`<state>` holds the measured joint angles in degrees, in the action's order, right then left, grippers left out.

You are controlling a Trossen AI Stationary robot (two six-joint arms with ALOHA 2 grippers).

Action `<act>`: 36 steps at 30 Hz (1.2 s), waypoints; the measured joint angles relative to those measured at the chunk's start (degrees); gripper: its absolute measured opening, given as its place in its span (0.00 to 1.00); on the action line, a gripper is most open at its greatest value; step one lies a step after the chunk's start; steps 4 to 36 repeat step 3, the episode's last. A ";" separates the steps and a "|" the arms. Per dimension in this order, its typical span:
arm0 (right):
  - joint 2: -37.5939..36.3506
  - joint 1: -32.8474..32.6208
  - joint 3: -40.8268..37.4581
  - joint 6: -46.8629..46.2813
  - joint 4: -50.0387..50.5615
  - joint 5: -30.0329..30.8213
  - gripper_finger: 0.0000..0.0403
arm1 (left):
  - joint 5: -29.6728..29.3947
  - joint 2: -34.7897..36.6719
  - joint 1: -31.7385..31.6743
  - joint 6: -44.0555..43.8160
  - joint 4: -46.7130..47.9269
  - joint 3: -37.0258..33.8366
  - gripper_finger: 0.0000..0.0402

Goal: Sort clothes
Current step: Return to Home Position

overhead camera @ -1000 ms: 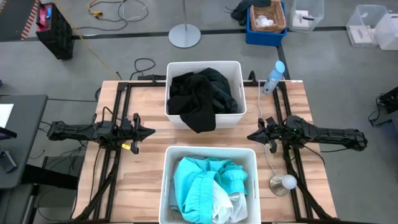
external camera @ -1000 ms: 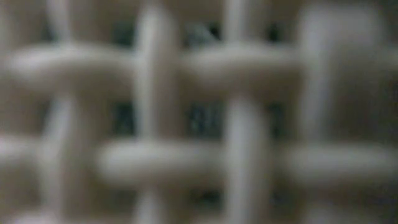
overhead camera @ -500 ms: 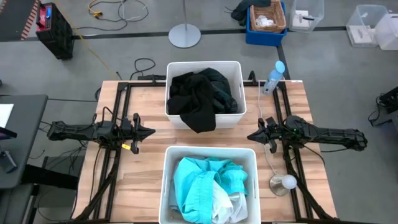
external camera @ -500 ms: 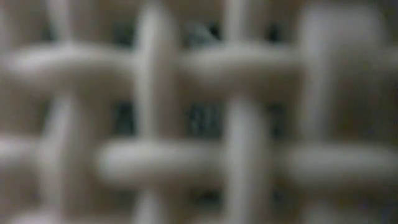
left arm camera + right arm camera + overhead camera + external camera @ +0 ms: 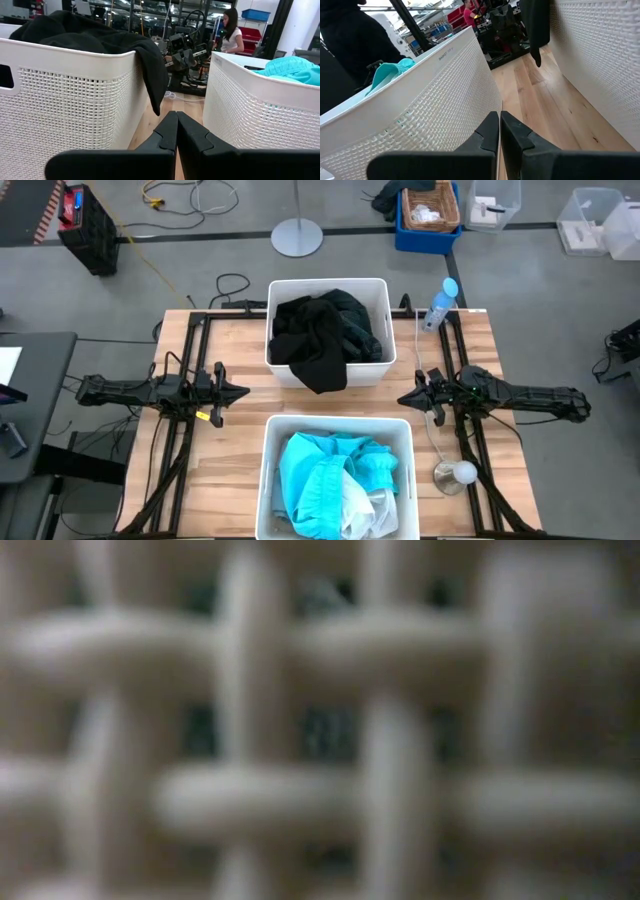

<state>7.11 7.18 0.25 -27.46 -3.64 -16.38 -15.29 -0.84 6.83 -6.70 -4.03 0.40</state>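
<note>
Black and dark green clothes (image 5: pixel 325 335) fill the far white bin (image 5: pixel 377 290); one black piece hangs over the bin's near rim (image 5: pixel 152 75). Turquoise and whitish clothes (image 5: pixel 335 485) lie in the near white bin (image 5: pixel 268 470). My left gripper (image 5: pixel 243 392) is shut and empty at the table's left, pointing at the gap between the bins. My right gripper (image 5: pixel 402 398) is shut and empty at the table's right, pointing at the same gap. The shut fingers show in the left wrist view (image 5: pixel 176 131) and the right wrist view (image 5: pixel 499 131).
A clear blue-capped bottle (image 5: pixel 438 305) stands at the far right of the table. A small round white thing (image 5: pixel 455 473) with a cord lies near the right arm. The low view is filled by blurred white bin mesh (image 5: pixel 320 720). People show in the room beyond the table (image 5: pixel 231 30).
</note>
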 joint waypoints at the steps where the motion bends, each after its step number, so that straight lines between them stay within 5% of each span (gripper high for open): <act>1: 0.00 0.02 0.00 0.00 0.00 0.00 0.09 | 0.00 0.00 0.00 0.00 0.00 0.00 0.00; 36: 0.00 0.00 0.00 0.00 0.00 0.00 0.09 | 0.00 0.00 0.00 0.00 0.00 0.01 0.00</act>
